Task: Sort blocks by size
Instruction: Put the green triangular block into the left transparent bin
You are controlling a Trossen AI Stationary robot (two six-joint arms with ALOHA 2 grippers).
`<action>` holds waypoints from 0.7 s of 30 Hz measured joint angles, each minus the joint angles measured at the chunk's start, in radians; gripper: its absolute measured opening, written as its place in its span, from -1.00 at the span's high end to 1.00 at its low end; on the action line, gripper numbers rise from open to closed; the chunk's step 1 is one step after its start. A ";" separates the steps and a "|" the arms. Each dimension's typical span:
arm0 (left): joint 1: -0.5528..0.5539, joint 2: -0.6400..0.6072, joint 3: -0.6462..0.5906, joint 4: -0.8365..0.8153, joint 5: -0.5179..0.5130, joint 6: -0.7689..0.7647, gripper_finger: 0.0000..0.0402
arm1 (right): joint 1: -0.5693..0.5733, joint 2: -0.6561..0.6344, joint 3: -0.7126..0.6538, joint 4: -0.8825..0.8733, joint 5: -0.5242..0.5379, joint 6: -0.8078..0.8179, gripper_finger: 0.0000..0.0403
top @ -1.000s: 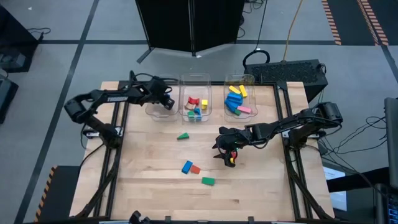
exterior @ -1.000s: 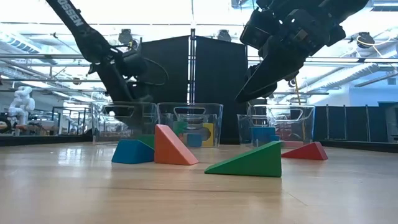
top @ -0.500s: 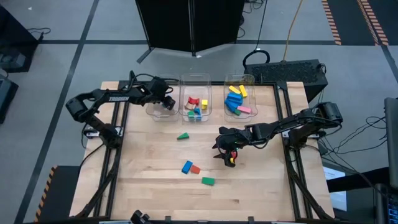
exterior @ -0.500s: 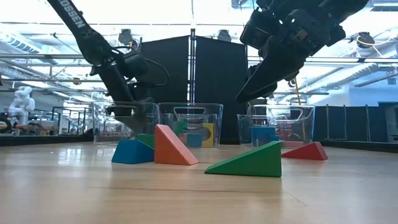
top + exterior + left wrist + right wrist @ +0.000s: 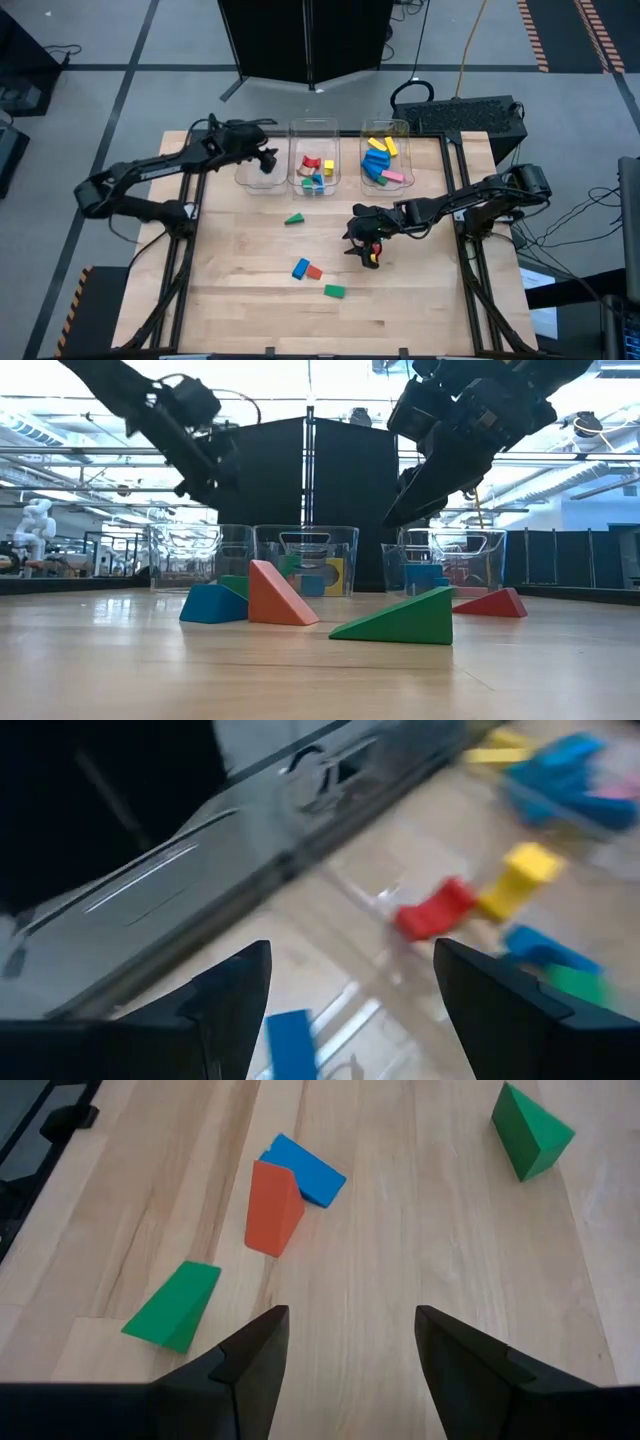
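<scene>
The left tool (image 5: 266, 160) is hovering over the left bin (image 5: 250, 180), fingers apart and empty, likely so a block lands inside. The right tool (image 5: 362, 243) is hanging right of the blue block (image 5: 300, 267) on the tabletop (image 5: 250, 300), fingers apart.

Low down, an orange wedge (image 5: 275, 598) is touching the blue block, slope descending rightward.

At the left wrist, a blue block (image 5: 292, 1045) is lying inside the bin.

At the right wrist, the green wedge (image 5: 173, 1306) is lying apart from the blue block, long axis slanted.

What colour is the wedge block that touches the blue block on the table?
Orange-red wedge block, leaning against the blue block; the right wrist view shows it best.
</scene>
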 joint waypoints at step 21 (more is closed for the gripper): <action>-0.785 -0.090 -0.020 -0.022 -0.236 -0.130 -0.40 | 0.028 0.022 -0.001 0.027 0.234 0.007 -0.02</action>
